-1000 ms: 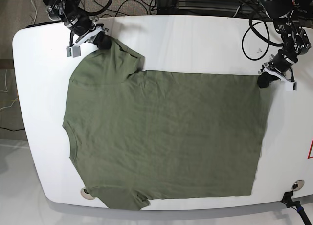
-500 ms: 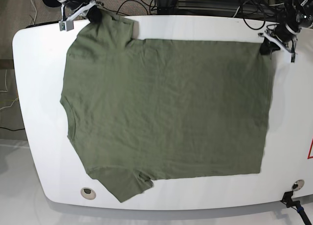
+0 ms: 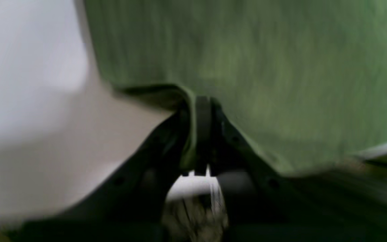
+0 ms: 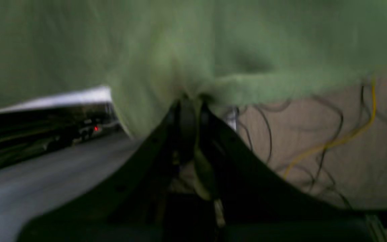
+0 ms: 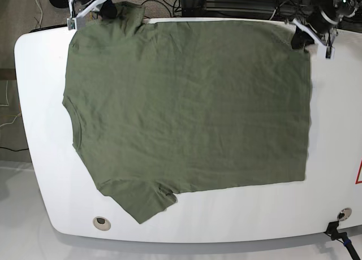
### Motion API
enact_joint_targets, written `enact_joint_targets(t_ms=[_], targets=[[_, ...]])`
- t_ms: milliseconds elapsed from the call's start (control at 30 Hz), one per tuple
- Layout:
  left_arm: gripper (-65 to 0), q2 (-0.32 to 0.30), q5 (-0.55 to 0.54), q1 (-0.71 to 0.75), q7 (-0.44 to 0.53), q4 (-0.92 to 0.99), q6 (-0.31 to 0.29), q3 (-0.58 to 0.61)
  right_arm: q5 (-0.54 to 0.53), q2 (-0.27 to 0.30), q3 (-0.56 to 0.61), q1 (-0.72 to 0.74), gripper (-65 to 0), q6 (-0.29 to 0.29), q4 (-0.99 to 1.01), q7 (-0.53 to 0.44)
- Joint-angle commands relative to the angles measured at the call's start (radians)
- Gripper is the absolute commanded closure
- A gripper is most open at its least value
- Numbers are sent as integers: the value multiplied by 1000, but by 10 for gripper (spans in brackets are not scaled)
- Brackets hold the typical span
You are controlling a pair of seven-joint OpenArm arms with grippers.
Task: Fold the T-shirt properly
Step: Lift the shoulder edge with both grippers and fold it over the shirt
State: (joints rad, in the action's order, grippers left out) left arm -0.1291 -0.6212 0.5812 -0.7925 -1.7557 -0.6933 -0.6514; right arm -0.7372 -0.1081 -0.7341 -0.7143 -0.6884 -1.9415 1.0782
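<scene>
Now the T-shirt (image 5: 186,107) has been dragged toward the desk's (image 5: 39,102) far edge; both sets of fingers stay clamped on its far corners (spreading, folds not begun).

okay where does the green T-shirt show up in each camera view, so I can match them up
Base: the T-shirt lies flat over most of the white table.
Left wrist: fills the top and right, an edge pinched in the left gripper.
Right wrist: fills the top, an edge pinched in the right gripper.
Shared landmark: the white table.
</scene>
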Motion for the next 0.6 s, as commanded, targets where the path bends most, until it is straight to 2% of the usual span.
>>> enact_joint_targets(t_ms=[0, 100, 333, 433, 567], targets=[[0, -19, -25, -16, 29, -25, -5, -5, -28, 6, -12, 48, 0, -10, -19, 50], [0, -19, -24, -71, 17, -25, -5, -6, -94, 17, -57, 103, 0, -10, -20, 130], [0, -19, -19, -145, -54, -22, -5, -38, -315, 94, -60, 183, 0, 3, -16, 136], [0, -19, -21, -166, -54, -22, -5, -35, -335, 112, -60, 230, 0, 45, -16, 136], [0, -19, -18, -223, -55, -17, -5, -37, -335, 114, -60, 298, 0, 68, -12, 138]])
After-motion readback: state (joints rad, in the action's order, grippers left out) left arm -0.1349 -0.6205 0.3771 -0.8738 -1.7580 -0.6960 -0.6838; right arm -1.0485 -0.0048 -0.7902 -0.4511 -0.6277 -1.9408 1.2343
